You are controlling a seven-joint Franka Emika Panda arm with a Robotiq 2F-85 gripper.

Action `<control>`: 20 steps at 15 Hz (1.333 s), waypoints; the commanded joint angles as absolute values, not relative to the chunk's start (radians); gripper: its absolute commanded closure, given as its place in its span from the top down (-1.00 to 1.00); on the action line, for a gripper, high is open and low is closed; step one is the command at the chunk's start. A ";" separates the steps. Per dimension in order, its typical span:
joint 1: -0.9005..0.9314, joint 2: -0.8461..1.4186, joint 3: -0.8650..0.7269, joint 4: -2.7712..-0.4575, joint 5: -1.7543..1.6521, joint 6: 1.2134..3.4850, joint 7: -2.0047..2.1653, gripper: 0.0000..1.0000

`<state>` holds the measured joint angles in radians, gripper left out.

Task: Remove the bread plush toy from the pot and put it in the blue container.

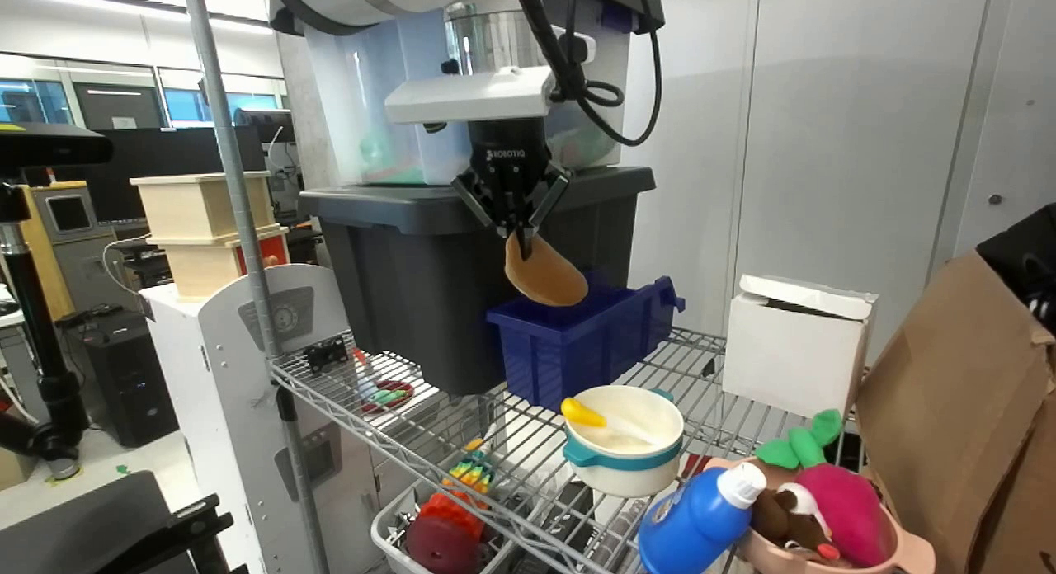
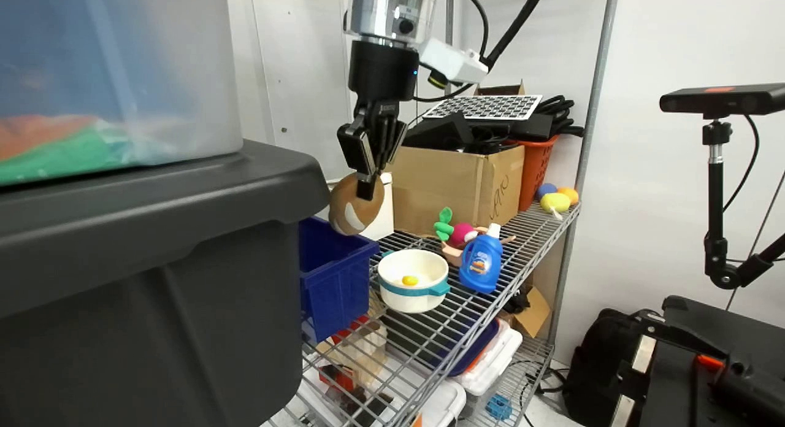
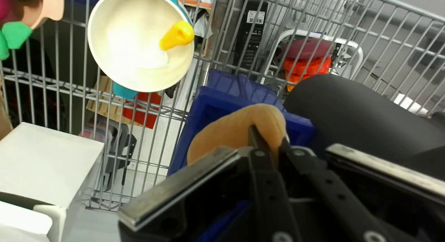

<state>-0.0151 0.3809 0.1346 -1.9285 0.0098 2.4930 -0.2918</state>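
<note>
The bread plush toy (image 1: 551,275) is golden-brown and hangs tilted from my gripper (image 1: 523,240). In an exterior view its other face shows a white patch (image 2: 351,207). My gripper's fingers are shut on one end of the toy, as the wrist view shows at the fingertips (image 3: 269,139). The toy is above the blue container (image 1: 536,355), near its rim; the container's inside is mostly hidden in the wrist view (image 3: 208,102). The pot (image 1: 623,472), cream with teal handles, stands beside the container. It also shows in the wrist view (image 3: 104,37).
A yellow-tipped utensil (image 3: 177,35) lies in the pot. A large dark grey tote (image 1: 396,294) stands close beside the blue container. A white box (image 1: 792,355), a blue bottle (image 1: 693,516) and a pink bowl (image 1: 907,549) with plush toys are on the wire shelf (image 1: 462,430).
</note>
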 commanded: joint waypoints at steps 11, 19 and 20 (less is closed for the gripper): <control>0.010 0.528 0.138 -1.705 0.012 2.449 -0.304 -0.33; -0.008 0.502 0.137 -1.702 0.019 2.457 -0.311 0.77; -0.012 0.491 0.139 -1.709 0.022 2.459 -0.315 0.94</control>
<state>-0.0033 0.5208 0.1315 -1.7105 0.0089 2.4866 -0.2921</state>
